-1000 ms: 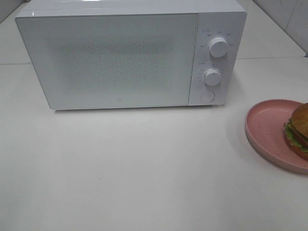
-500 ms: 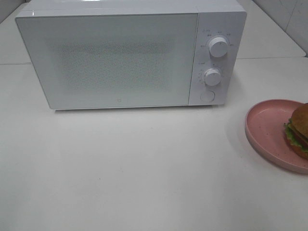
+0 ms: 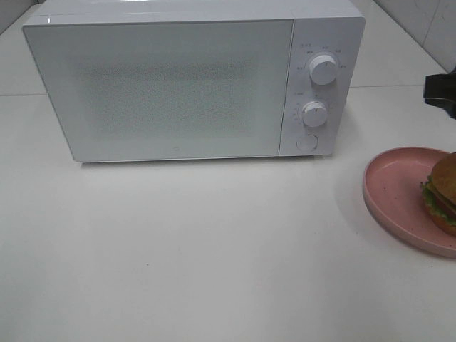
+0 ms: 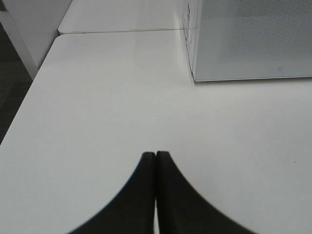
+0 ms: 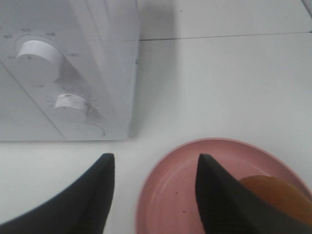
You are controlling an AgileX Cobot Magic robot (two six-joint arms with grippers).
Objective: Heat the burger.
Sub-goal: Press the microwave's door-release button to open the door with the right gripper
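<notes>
Microwave [image 3: 178,85]: white, filling the upper left and centre of the high view, door [image 3: 164,89] closed. On its right panel we note an upper knob [image 3: 323,70], a lower knob [image 3: 314,113] and, beneath them, a round button [image 3: 307,142].

Table [image 3: 214,249]: white, bare in the lower half of the frame.

Plate [image 3: 395,192]: pink, speckled, at the right edge, well apart from the microwave.

Burger [image 3: 443,192]: on the plate's right part, cut off by the frame edge; brown bun, green lettuce.

Left gripper [image 4: 155,156]: fingertips pressed together, nothing between them, over bare table beside the microwave's corner.

Right gripper [image 5: 155,157]: jaws apart and holding nothing. Through the gap we see table and the plate's rim [image 5: 219,142]. The burger [image 5: 273,192] lies outside the gap, beside one finger.

Dark shape [image 3: 440,89]: right edge, above the plate; probably part of the right arm, though too little shows for us to be sure.
</notes>
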